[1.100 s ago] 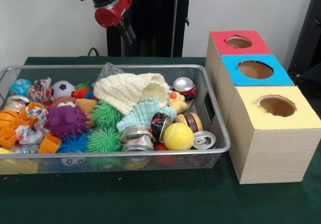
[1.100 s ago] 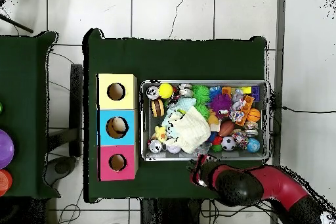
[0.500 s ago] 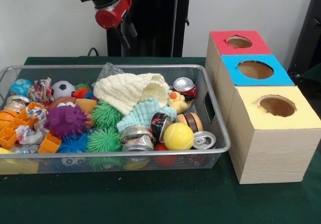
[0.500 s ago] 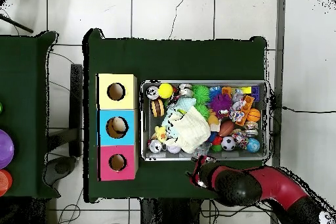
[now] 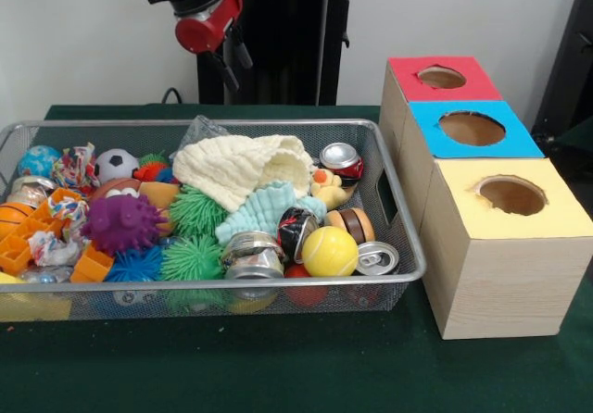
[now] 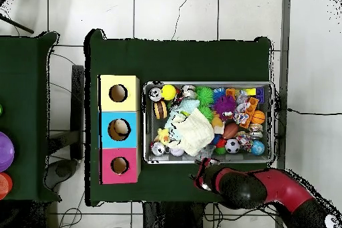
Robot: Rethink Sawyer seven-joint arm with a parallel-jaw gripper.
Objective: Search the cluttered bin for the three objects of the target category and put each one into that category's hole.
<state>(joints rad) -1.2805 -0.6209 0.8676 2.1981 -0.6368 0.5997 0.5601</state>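
The tool (image 5: pixel 230 59) hangs empty and released above the bin's (image 5: pixel 398 237) far rim. The bin remains packed: balls, cans, cloths. Overhead, something pale sits in the blue hole (image 6: pixel 119 129); the red and yellow holes look empty. Most sorting seemingly remains.

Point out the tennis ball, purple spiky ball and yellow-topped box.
tennis ball (image 5: pixel 330 251), front view, middle of ball
purple spiky ball (image 5: pixel 122 222), front view, its body
yellow-topped box (image 5: pixel 556 217), front view, bare top beside hole
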